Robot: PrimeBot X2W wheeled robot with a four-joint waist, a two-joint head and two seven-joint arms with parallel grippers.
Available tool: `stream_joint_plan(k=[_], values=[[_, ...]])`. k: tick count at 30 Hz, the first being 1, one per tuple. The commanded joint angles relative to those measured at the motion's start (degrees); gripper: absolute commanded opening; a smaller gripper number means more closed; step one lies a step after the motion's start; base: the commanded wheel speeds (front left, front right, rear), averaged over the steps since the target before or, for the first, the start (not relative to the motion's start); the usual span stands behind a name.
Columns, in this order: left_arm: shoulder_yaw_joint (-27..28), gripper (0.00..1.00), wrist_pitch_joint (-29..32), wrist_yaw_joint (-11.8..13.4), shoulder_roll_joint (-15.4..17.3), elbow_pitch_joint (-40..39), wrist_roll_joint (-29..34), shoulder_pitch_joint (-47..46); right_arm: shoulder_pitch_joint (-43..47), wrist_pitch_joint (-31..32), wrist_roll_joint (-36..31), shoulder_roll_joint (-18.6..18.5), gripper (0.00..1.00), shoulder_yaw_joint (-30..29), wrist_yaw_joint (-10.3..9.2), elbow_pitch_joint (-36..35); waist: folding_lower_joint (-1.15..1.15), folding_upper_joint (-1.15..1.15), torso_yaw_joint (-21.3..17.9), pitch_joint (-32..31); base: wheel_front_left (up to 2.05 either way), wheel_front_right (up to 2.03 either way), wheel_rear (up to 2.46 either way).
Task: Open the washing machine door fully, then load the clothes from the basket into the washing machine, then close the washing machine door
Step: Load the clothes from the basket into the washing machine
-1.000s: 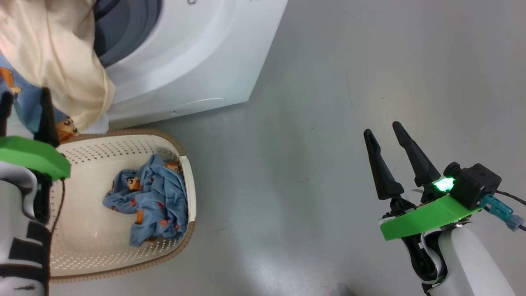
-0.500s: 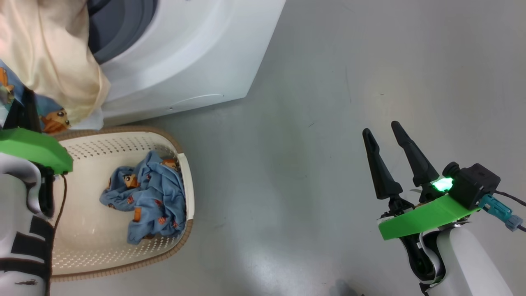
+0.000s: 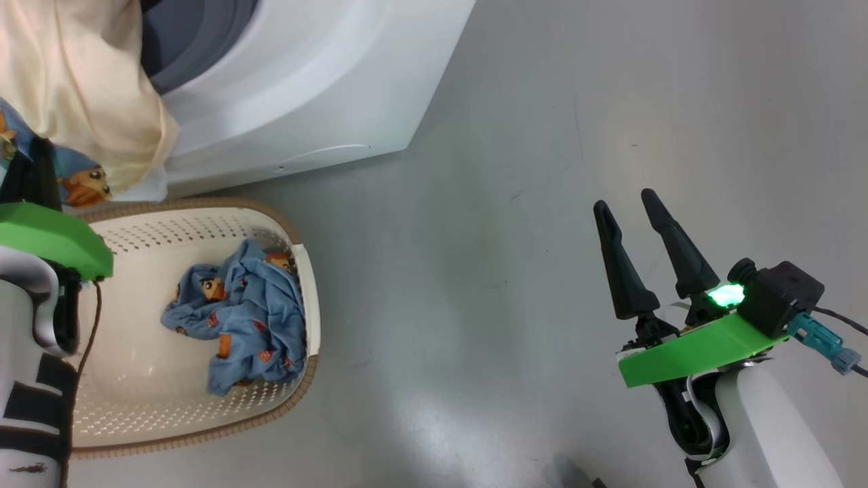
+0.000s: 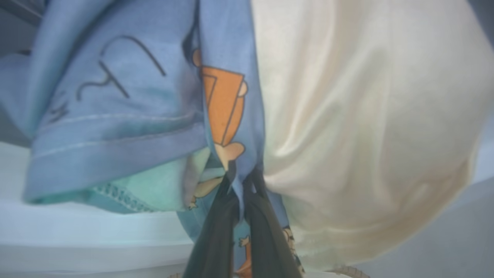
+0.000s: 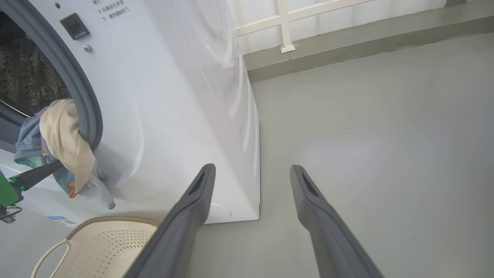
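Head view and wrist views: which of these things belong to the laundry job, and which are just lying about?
Job:
white front-loading washing machine
cream perforated plastic basket
blue printed garment in it
cream and blue hanging garments, pinched by left end effector

Not the job:
white window frame
grey kerb
right end effector, open, holding nothing

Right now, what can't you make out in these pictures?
Left wrist view: tips of the left hand, buried in the clothes; fabric blurred up close.
Head view: washing machine drum, cut off by the top edge.
Head view: left side of the basket, behind the left arm.
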Motion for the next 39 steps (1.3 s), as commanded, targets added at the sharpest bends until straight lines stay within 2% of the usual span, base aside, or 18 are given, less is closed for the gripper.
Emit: stream_joint_plan(k=[1,11,23,30,39], values=[[1.2,0.0,-1.4,-0.2,2.7,-4.8,0.6,-5.8,0.5,-0.3,0.6,0.3,1.0,0.8,0.09,-1.3,0.0,0.0,-0.1,0.1,0.0,0.0,0.0],[2.0,0.0,-1.4,-0.2,1.4,-4.0,0.6,-0.9,0.9,-0.3,0.5,0.3,1.0,0.1,0.09,-1.3,0.0,0.0,0.7,-0.7,0.0,0.0,0.0],[3.5,0.0,-1.4,-0.2,-0.3,-10.8,0.8,4.6,1.4,-0.3,0.4,-0.3,1.0,0.3,0.09,-1.2,0.0,0.0,2.4,-2.6,0.0,0.0,0.0],[2.8,0.0,-1.4,-0.2,0.3,-11.6,0.2,2.4,1.6,-0.3,0.7,-0.3,1.0,0.9,0.09,-1.1,0.0,0.0,2.0,-3.0,0.0,0.0,0.0],[0.1,0.0,-1.4,-0.2,2.4,-5.7,-1.4,-5.6,2.0,-0.3,1.0,0.4,1.0,1.6,0.09,-1.0,0.0,0.0,-0.1,-3.1,0.0,0.0,0.0]])
